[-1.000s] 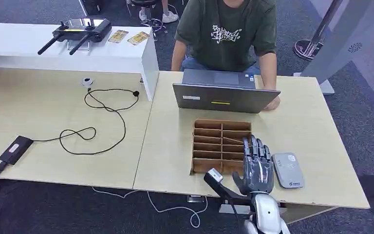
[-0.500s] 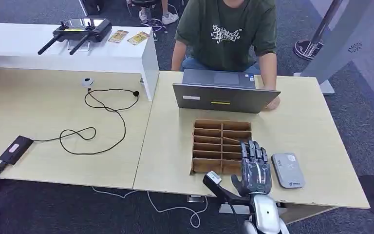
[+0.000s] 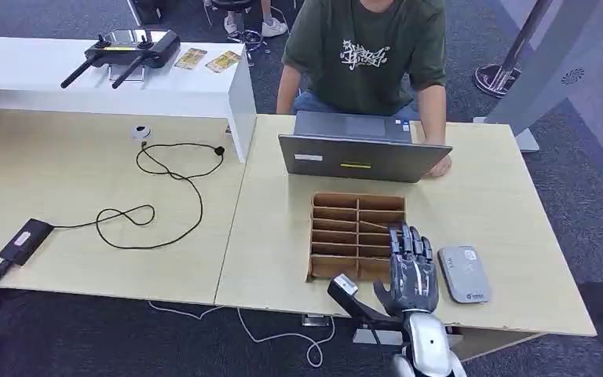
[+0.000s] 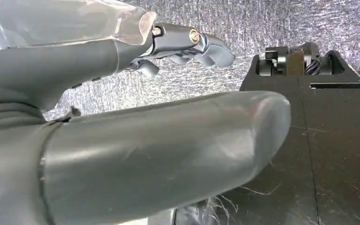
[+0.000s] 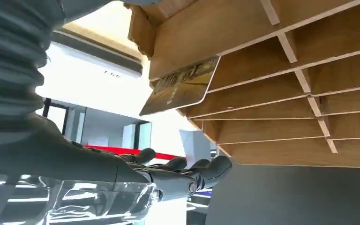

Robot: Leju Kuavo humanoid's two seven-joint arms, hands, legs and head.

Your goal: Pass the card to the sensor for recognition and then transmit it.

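While my right hand (image 3: 413,271) hovers flat over the near right corner of the wooden rack (image 3: 356,234), fingers spread and holding nothing, I see the card (image 5: 180,86) sticking out of one of the rack's slots in the right wrist view. The grey sensor (image 3: 464,273) lies just beside the hand, near the worktop's (image 3: 275,228) front edge. My left hand (image 4: 122,131) hangs off the worktop, thumb and fingers apart, nothing held.

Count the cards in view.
3: two on the white shelf, one beside the other; one card sticking out of the wooden rack. Others may be hidden in its slots.
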